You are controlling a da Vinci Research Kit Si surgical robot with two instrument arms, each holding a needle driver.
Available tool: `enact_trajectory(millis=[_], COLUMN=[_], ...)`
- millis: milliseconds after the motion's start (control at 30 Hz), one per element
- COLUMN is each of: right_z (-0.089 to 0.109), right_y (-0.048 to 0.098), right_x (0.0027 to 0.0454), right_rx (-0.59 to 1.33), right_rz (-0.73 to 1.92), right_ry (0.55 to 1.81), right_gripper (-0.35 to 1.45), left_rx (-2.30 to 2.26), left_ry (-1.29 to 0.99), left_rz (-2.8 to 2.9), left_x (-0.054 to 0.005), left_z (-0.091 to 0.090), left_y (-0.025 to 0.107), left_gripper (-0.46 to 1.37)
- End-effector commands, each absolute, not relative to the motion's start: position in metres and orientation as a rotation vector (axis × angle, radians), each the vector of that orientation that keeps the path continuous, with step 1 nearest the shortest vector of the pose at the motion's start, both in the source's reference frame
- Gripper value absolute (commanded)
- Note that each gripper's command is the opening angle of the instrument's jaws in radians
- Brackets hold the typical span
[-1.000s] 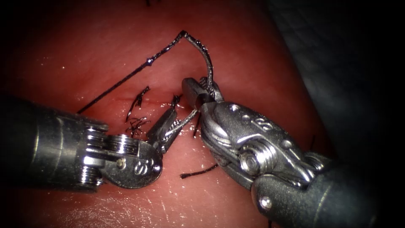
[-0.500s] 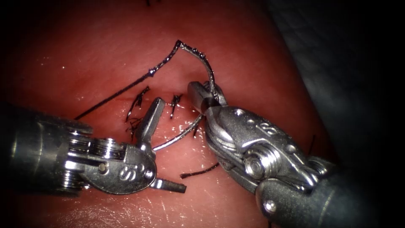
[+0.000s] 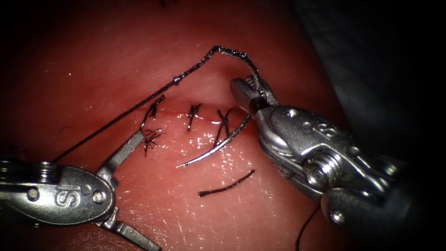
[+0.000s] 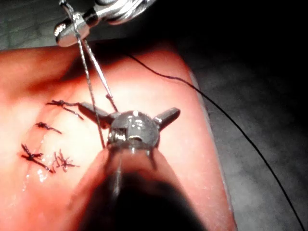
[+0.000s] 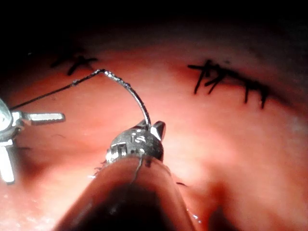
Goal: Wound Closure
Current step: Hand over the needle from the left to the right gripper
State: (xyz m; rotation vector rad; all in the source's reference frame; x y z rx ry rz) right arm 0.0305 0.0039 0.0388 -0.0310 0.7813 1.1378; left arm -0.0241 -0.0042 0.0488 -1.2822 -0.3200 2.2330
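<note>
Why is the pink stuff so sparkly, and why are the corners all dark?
Endoscope view: light sparkles on the wet tissue below the cut; the corners fall dark. Left wrist view: the left tool, open and empty, gleams. Right wrist view: the right tool grips the shiny needle near mid-curve, clear of the tissue.

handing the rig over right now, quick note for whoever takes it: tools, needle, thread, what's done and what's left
Right tool: jaws shut on the needle near mid-curve; the needle is out of the tissue, its tip free over the stitches.
Left tool: jaws open, holding nothing, having let go of the needle a second ago.
Thread trails from the needle toward the left.
Done: three knotted stitches along the cut; a loose cut end lies below.
Left: cannot tell.
</note>
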Motion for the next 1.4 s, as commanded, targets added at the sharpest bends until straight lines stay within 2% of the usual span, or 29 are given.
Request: enact_trajectory(millis=[33,400,500,600,700,833,867,1000,1067,1167,1400], right_z=[0.0387,0.0376,0.0373,0.0374,0.0378,0.0381,0.0382,0.0383,0.0382,0.0379,0.0371], right_y=[0.004,0.005,0.0062,0.0071,0.0074,0.0069,0.0066,0.0058,0.0053,0.0045,0.0032], right_x=[0.0299,0.0262,0.0248,0.0237,0.0234,0.0234,0.0235,0.0237,0.0236,0.0232,0.0212], right_rx=[-0.026,0.03,0.181,0.305,0.348,0.364,0.367,0.362,0.357,0.327,0.259], right_rz=[1.06,0.767,0.65,0.548,0.507,0.455,0.442,0.414,0.405,0.402,0.418], right_ry=[0.801,0.906,0.958,0.974,0.987,1.055,1.07,1.12,1.145,1.2,1.262], right_gripper=[-0.35,-0.35,-0.35,-0.35,-0.35,-0.35,-0.35,-0.35,-0.35,-0.35,-0.35], left_rx=[-1.322,-1.345,-1.362,-1.372,-1.377,-1.372,-1.369,-1.401,-1.426,-1.458,-1.487], left_ry=[-0.344,-0.243,-0.206,-0.178,-0.163,-0.151,-0.149,-0.132,-0.131,-0.13,-0.157], left_rz=[2.199,2.169,2.206,2.232,2.245,2.247,2.246,2.27,2.279,2.291,2.312], left_x=[-0.024,-0.0243,-0.0242,-0.0246,-0.025,-0.0261,-0.0265,-0.0282,-0.029,-0.03,-0.031], left_z=[0.0488,0.0519,0.0537,0.0548,0.0548,0.0546,0.0547,0.0552,0.0555,0.056,0.0573], left_y=[-0.0037,-0.0015,-0.0011,-0.0009,-0.0009,-0.0009,-0.0008,-0.0001,0.0002,0.0002,-0.0007], left_gripper=[1.36,1.36,1.32,1.17,1.04,0.5,0.44,0.42,0.46,0.64,0.69])
